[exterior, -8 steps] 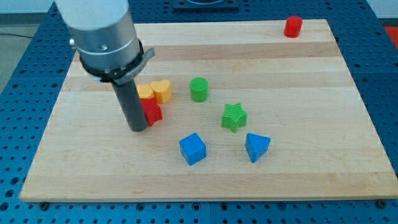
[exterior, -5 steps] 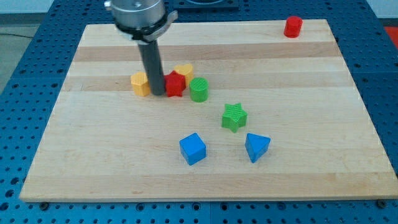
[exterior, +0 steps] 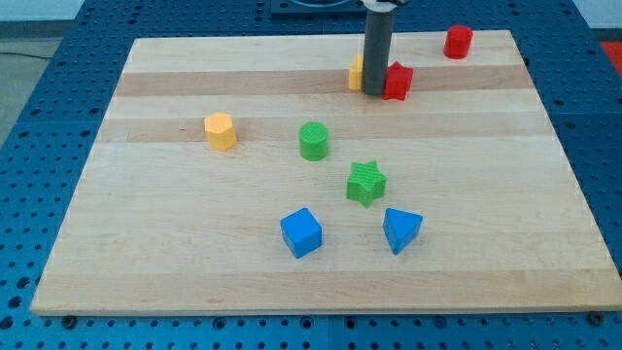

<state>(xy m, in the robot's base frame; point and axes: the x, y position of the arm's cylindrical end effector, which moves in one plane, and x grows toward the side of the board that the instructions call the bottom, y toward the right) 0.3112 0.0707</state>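
Observation:
My tip [exterior: 375,93] stands near the view's top, a little right of centre. It touches a red star-like block [exterior: 397,81] on its right side. A yellow block [exterior: 356,72] sits just behind the rod on its left, mostly hidden, so its shape cannot be made out. A red cylinder [exterior: 458,41] rests at the top right corner of the wooden board [exterior: 155,253]. Further down lie a yellow hexagonal block [exterior: 221,129] and a green cylinder [exterior: 313,141].
A green star [exterior: 365,183] sits below the centre. A blue cube [exterior: 300,232] and a blue triangular block [exterior: 400,229] lie nearer the view's bottom. A blue perforated table surrounds the board.
The rod has swept from the left middle up and to the right, carrying the red star-like block and one yellow block with it. The yellow hexagonal block stayed behind at the left.

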